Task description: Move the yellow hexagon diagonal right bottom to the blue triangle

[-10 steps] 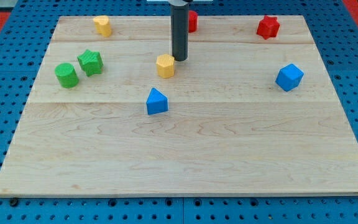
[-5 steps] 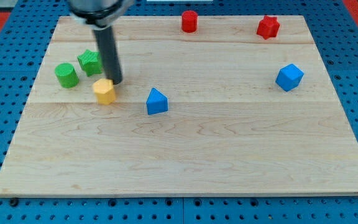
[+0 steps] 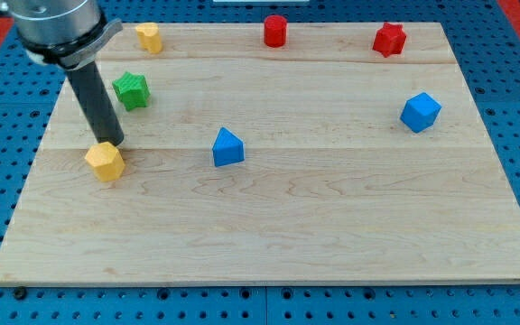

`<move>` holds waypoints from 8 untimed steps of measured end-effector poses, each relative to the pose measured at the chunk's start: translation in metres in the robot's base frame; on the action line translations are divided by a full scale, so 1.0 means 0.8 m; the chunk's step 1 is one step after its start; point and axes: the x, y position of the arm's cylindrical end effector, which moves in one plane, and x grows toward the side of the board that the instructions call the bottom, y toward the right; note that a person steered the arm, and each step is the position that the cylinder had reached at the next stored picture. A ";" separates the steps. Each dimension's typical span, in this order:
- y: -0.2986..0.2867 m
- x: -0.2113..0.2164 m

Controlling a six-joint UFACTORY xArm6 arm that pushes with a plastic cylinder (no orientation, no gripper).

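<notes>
The yellow hexagon (image 3: 106, 162) lies at the view's left side of the wooden board, well to the left of the blue triangle (image 3: 227, 147) and slightly lower. My tip (image 3: 114, 143) rests against the hexagon's upper right edge. The dark rod rises from there toward the view's top left. The green cylinder does not show; the rod may be covering it.
A green star (image 3: 132, 90) sits just right of the rod. A yellow block (image 3: 149, 37), a red cylinder (image 3: 275, 31) and a red star (image 3: 389, 39) line the board's top edge. A blue cube (image 3: 420, 112) lies at the right. The board's left edge (image 3: 34, 162) is near the hexagon.
My tip and the yellow hexagon have moved steadily left and down, from above the blue triangle to far left of it. The green cylinder is now out of sight behind the rod.
</notes>
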 end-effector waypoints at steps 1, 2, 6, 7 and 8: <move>-0.008 0.016; -0.025 0.025; -0.005 0.103; -0.034 0.072; 0.039 0.048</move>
